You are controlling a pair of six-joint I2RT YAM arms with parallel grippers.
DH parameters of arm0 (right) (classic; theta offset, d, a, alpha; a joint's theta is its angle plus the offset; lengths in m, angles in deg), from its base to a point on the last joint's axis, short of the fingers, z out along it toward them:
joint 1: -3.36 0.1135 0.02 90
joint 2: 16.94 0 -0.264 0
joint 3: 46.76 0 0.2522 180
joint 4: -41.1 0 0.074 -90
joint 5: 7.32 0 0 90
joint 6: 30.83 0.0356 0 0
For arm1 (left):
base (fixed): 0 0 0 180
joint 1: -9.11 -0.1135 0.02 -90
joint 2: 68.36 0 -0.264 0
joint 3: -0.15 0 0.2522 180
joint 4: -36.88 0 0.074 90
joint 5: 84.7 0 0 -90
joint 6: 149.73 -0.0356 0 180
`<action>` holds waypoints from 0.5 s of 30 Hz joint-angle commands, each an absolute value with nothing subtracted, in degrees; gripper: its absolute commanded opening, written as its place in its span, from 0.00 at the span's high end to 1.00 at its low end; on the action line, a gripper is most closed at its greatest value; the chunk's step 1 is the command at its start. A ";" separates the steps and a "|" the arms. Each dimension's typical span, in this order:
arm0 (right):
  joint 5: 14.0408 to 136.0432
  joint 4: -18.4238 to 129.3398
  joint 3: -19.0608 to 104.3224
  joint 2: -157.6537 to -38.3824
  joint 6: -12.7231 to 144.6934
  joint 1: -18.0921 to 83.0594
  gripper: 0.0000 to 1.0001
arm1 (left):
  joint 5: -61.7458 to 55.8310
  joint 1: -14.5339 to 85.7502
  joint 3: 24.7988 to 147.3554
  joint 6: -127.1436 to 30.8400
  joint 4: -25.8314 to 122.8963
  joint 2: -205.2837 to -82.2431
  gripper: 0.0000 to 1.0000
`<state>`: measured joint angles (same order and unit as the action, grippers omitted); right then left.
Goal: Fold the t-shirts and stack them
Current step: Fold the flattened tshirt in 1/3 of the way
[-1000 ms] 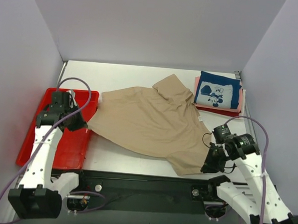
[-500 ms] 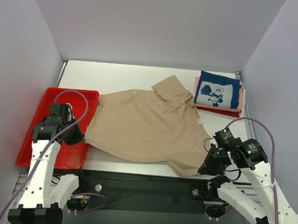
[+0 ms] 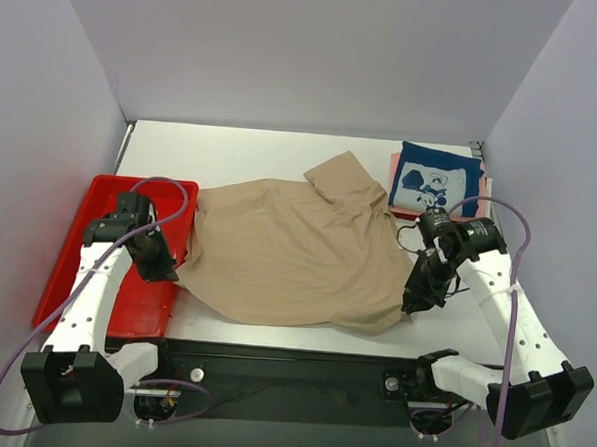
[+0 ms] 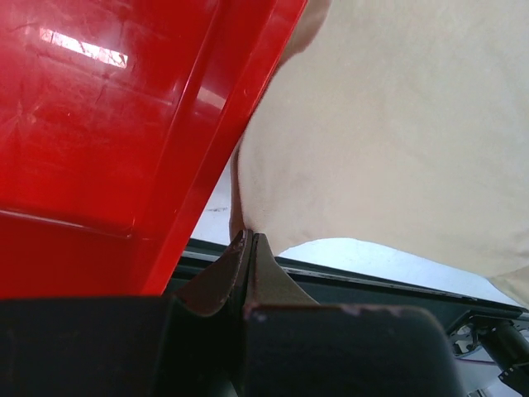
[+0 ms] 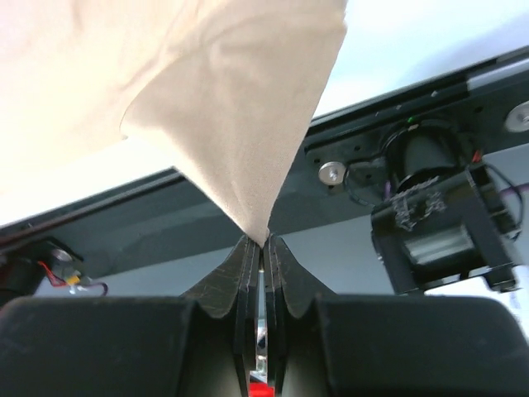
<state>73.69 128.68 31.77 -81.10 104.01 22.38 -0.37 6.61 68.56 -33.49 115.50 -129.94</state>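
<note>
L gripper (image 4: 248, 241) is pinched fully closed on the near-left hem corner of the tan t-shirt (image 3: 297, 253), just beside the red tray's (image 3: 170, 187) right wall. R gripper (image 5: 263, 245) is also clamped tight, on the near-right corner, w/ cloth sloping down from it to the table. Btwn them the shirt lies spread across mid table (image 3: 232, 155), one sleeve pointing to the far side. Far-right corner: folded navy t-shirt (image 3: 436, 181) w/ white cartoon print on top, then pink t-shirt (image 3: 393, 173) and red t-shirt (image 3: 434, 222) under it.
</note>
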 commanded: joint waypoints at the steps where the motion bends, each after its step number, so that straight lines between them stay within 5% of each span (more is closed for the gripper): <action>1: 76.87 131.24 35.89 -81.97 98.64 17.69 1.00 | -0.85 6.38 69.54 -35.03 111.72 -131.28 1.00; 15: 80.75 137.82 36.34 -76.97 96.87 12.15 1.00 | -3.22 6.91 71.13 -35.39 110.13 -134.72 1.00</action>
